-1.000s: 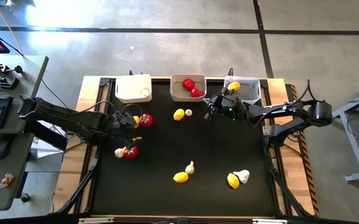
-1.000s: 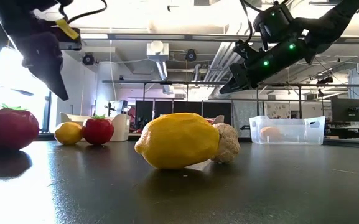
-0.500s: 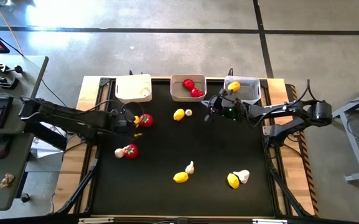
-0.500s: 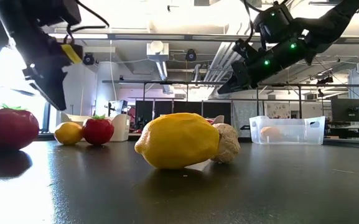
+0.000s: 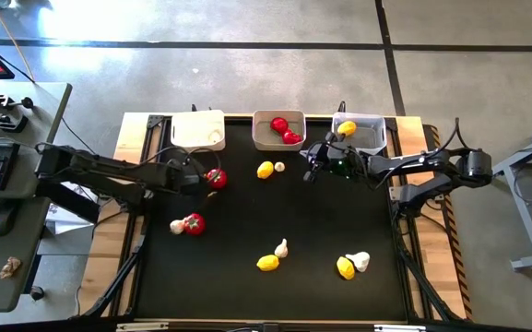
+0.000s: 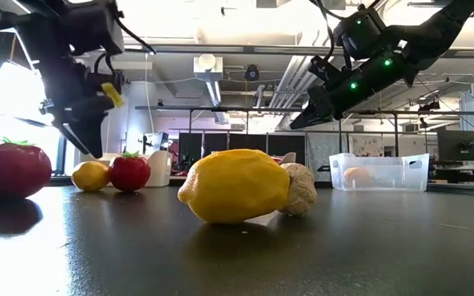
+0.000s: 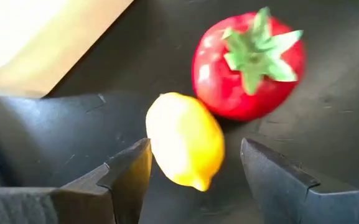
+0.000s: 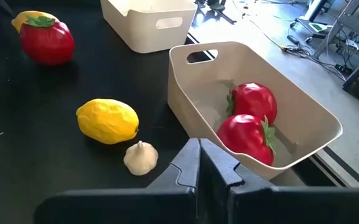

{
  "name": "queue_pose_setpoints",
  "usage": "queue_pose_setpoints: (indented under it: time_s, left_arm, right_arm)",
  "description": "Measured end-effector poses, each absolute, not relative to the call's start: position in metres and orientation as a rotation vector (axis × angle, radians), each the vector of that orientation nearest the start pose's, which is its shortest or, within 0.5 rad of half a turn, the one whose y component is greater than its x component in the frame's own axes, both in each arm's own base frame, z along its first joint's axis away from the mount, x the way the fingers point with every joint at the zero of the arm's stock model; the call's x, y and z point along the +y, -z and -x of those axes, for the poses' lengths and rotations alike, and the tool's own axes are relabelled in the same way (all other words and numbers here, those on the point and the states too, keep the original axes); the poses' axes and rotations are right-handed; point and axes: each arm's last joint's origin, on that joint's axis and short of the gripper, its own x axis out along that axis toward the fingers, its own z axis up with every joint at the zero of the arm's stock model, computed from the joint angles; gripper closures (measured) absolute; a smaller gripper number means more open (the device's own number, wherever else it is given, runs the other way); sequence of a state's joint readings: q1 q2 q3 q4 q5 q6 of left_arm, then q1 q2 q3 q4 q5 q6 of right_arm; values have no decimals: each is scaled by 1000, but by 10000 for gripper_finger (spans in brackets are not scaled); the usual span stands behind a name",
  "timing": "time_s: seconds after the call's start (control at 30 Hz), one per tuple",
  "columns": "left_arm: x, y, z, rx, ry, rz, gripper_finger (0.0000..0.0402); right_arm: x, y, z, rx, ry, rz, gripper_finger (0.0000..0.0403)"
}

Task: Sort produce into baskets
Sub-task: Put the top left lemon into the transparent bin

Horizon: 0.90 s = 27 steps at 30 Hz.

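My left gripper is open, pointing down near the table's far left, one finger on either side of a yellow lemon that lies on the black mat. A red tomato with a green top rests just beyond it. In the low view the left gripper hangs over this lemon. My right gripper is shut, holds nothing and hovers in front of the greyish basket. That basket holds two tomatoes. The white basket and the clear basket stand beside it.
Loose on the mat are a lemon with a garlic, a tomato with a garlic, and two lemon-and-garlic pairs near the front. A lemon sits at the clear basket.
My left gripper has moved toward the table's right, closer to the tomato, and has come down over the lemon, turning somewhat on the way. The produce has kept its place.
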<state>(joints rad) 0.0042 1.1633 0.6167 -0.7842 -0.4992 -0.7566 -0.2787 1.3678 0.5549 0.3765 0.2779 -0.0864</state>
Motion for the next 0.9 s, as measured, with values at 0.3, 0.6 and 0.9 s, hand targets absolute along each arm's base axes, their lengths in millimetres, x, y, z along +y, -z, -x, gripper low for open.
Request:
queue_pose_setpoints:
  time_s: [0.3, 0.6, 0.9]
  left_arm:
    - [23, -168, -182, 1141, -896, 261, 165]
    - [31, -154, -189, 1231, -882, 224, 165]
    - [34, -145, -191, 1311, -848, 140, 189]
  right_arm:
    - [-80, -183, -252, 482, 528, 75, 403]
    - [-81, -183, -252, 484, 535, 74, 403]
    - [-81, -183, -252, 485, 534, 76, 403]
